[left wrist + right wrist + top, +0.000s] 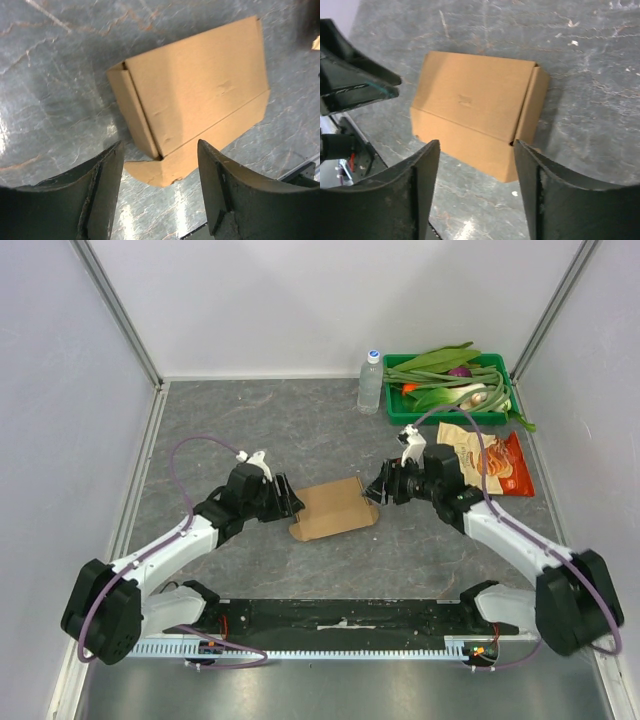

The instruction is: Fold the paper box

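The brown paper box [335, 508] lies on the grey table between my two grippers, formed into a low flat carton with a rounded flap sticking out at its front left corner. In the left wrist view the box [195, 90] lies just beyond my open, empty left gripper [160, 170]. In the right wrist view the box [475, 107] lies just beyond my open, empty right gripper [476, 170]. From above, the left gripper [293, 504] is close to the box's left end and the right gripper [374, 487] close to its right end; neither holds it.
A green tray [393, 408] of vegetables stands at the back right with a water bottle [370, 382] to its left. An orange-red snack bag [487, 462] lies right of the right arm. A small white scrap [514, 193] lies near the box.
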You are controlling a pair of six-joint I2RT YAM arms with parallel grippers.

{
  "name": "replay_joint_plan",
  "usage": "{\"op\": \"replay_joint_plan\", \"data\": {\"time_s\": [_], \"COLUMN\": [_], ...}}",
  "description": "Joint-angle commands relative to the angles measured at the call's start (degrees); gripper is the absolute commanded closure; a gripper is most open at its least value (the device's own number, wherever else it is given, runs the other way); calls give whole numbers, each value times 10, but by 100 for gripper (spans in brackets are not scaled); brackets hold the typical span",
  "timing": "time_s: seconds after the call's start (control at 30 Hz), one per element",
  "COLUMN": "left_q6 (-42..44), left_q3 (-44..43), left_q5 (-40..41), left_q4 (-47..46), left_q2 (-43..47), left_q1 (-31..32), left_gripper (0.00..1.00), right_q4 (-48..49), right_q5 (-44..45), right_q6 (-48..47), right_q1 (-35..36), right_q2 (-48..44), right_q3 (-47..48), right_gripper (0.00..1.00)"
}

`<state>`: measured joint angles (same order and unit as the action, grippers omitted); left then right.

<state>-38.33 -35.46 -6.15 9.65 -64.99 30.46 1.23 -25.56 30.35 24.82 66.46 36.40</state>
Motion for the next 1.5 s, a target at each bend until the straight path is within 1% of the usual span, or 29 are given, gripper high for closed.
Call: {"op": "replay_joint_plan", "data": {"time_s": [0.0, 0.03, 0.07, 0.1, 0.13, 0.17, 0.27, 0.3, 0.37, 0.4, 0.57, 0.6, 0.63, 0.7, 0.73, 0.77, 0.8, 0.93, 1.0, 1.1, 1.27, 1.37, 1.47], "left_q6": [-30, -30, -30, -32, -34, -36, -37, -36, -36, -36, -47, -50, -54, -59, -66, -78, -83, -105, -109, -118, -162, -176, -170], "left_q3": [19, 20, 23, 27, 31, 42, 54, 56, 62, 64, 82, 86, 91, 93, 93, 91, 93, 96, 95, 99, 115, 130, 133], "left_q5": [2, 1, 3, 5, 8, 6, -3, -5, -11, -15, -43, -60, -70, -107, -119, -145, -157, -178, -190, -183, -186, -187, -182], "left_q4": [-44, -46, -50, -53, -57, -68, -79, -80, -82, -82, -94, -121, -130, -160, -170, -200, -213, -262, -269, -260, -251, -260, -239], "left_q2": [-6, -11, -18, -19, -19, -18, -13, -10, -7, -4, -5, -7, -11, -22, -38, -63, -70, -94, -104, -104, -100, -84, -53], "left_q1": [-1, -1, -2, -2, -3, -6, -10, -11, -16, -19, -43, -49, -58, -65, -68, -68, -68, -67, -68, -68, -67, -67, -67], "left_gripper": [33, 33, 32, 32, 32, 32, 31, 31, 30, 29, 25, 23, 22, 22, 21, 21, 21, 21, 21, 24, 25, 25, 25], "right_q4": [-23, -17, -6, 28, 36, 44, 86, 120, 148, 148, 173, 173, 175, 184, 189, 200, 203, 207, 216, 235, 258, 274, 274], "right_q5": [-33, -36, -66, -79, -86, -104, -122, -142, -152, -152, -148, -148, -150, -157, -164, -166, -166, -164, -162, -157, -140, -136, -125], "right_q6": [-69, -71, -78, -77, -75, -79, -69, -55, -43, -43, -26, -26, -24, -22, -20, -14, -13, -6, 4, 19, 43, 55, 55], "right_q1": [-18, -26, -29, -34, -41, -43, -57, -60, -62, -63, -74, -81, -83, -87, -87, -87, -89, -93, -95, -95, -96, -96, -99], "right_q2": [107, 123, 139, 170, 185, 212, 245, 260, 277, 282, 297, 298, 302, 307, 311, 314, 313, 315, 315, 318, 329, 337, 340], "right_q3": [67, 74, 84, 88, 91, 96, 83, 78, 65, 65, 46, 44, 39, 36, 33, 28, 26, 24, 21, 14, 2, -7, -14], "right_gripper": [35, 41, 43, 45, 51, 54, 57, 57, 59, 63, 73, 77, 78, 81, 81, 82, 83, 84, 85, 86, 88, 89, 91]}}
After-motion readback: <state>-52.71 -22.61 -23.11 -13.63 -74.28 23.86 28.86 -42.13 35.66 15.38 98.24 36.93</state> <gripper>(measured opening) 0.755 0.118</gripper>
